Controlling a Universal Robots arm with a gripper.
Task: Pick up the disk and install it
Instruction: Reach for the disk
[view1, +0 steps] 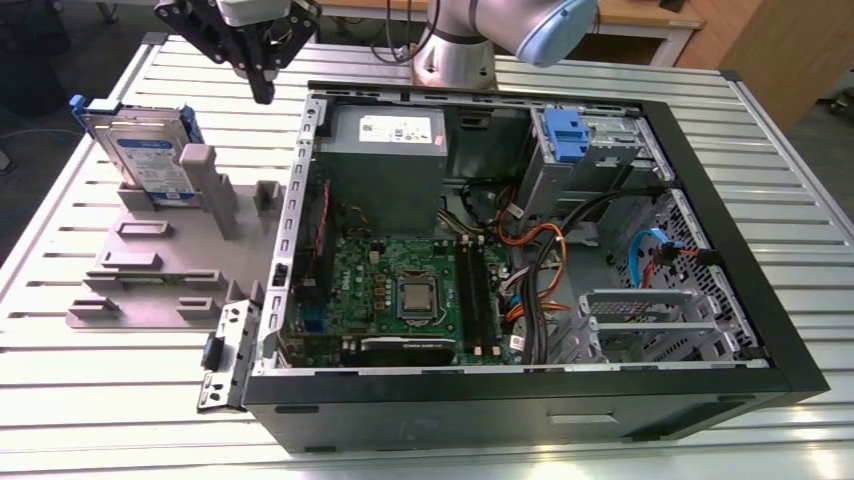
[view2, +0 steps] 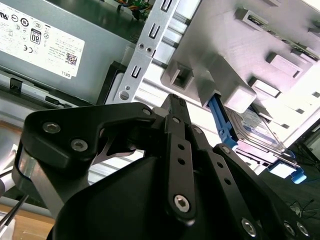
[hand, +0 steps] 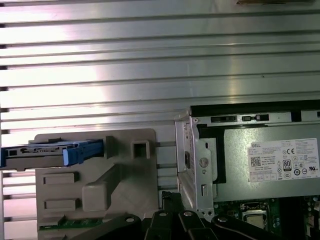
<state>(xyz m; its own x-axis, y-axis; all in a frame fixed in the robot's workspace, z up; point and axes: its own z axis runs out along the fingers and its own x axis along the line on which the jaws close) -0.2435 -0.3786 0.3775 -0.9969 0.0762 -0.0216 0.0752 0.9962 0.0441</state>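
disk (view1: 140, 150) — shiny metal, blue plastic | table (view1: 107, 400) — ribbed bright metal

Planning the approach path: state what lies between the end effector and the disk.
In the exterior view, bare slatted table; in the first wrist view, the grey holder has upright blocks standing by the disk on that side.

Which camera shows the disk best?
The exterior view: the disk stands in the grey fixture, label facing the camera. The first wrist view shows it edge-on; the second, partly hidden behind the fixture.
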